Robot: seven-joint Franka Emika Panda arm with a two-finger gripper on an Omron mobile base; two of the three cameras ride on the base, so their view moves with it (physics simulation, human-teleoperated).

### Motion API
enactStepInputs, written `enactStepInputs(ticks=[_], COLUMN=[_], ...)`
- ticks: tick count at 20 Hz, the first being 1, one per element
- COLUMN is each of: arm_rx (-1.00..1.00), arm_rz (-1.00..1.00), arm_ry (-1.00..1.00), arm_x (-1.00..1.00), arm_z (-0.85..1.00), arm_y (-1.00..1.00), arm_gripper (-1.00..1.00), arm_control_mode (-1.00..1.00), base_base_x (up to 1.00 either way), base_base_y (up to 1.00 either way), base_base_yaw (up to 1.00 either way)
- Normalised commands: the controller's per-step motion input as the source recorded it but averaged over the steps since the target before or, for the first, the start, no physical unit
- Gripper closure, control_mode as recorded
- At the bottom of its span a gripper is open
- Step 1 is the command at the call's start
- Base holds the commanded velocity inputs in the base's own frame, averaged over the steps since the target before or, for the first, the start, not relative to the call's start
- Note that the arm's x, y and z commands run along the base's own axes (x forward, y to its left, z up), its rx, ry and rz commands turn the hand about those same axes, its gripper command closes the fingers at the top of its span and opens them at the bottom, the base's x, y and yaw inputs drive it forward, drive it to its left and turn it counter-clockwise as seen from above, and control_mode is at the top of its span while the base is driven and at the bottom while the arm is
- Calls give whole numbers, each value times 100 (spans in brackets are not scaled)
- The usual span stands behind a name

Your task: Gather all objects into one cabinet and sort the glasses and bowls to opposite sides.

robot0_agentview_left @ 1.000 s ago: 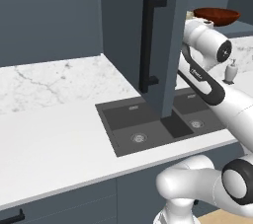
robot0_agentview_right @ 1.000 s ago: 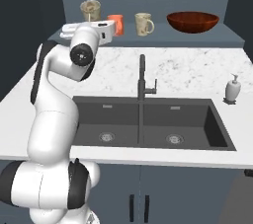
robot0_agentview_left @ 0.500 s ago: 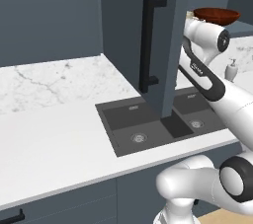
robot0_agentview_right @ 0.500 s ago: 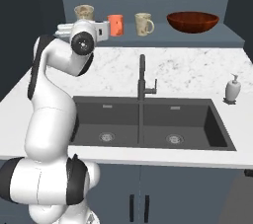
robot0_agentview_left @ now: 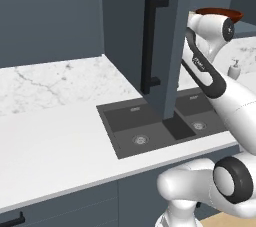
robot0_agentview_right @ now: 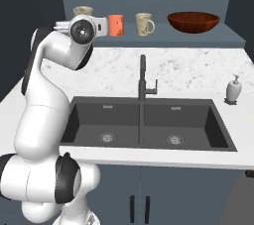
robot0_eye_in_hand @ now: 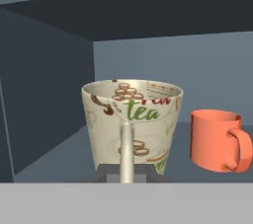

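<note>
In the hand view a cream-beige mug (robot0_eye_in_hand: 131, 119) printed with "tea" stands close in front of me, its handle facing the camera. My gripper (robot0_eye_in_hand: 127, 172) is shut on that handle, low inside the slate-blue cabinet (robot0_agentview_right: 149, 40). In the right base view this mug (robot0_agentview_right: 83, 11) peeks out above my wrist at the shelf's left end. To its right stand the orange mug (robot0_agentview_right: 116, 25) (robot0_eye_in_hand: 217, 139), the second cream mug (robot0_agentview_right: 144, 24) and the wide red-brown bowl (robot0_agentview_right: 193, 22) (robot0_agentview_left: 217, 13). I cannot tell whether the held mug touches the shelf.
The open cabinet door (robot0_agentview_left: 172, 46) with its black bar handle (robot0_agentview_left: 150, 41) hangs left of my arm. Below are the double sink (robot0_agentview_right: 149, 125), the black faucet (robot0_agentview_right: 143, 78) and a white soap dispenser (robot0_agentview_right: 233, 90) on the marble counter (robot0_agentview_left: 55, 121).
My arm has risen a little and reached further into the cabinet. The printed mug has shifted slightly to the left with it; the other mugs and the bowl have stayed put.
</note>
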Motion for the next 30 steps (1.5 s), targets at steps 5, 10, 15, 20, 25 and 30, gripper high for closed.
enactStepInputs(ticks=[5,10,15,20,25,30], arm_rx=[0,0,0,0,0,0], arm_rz=[1,1,2,6,10,10], arm_ry=[4,5,8,9,8,1], arm_x=[0,0,9,40,51,33], arm_z=[-14,-20,-10,-4,-2,-6], arm_y=[25,28,17,11,8,8], arm_gripper=[100,100,100,100,100,100], arm_control_mode=[-100,-100,-100,-100,-100,-100], base_base_x=[0,0,0,0,0,0], base_base_y=[0,0,0,0,0,0], base_base_yaw=[0,0,0,0,0,0])
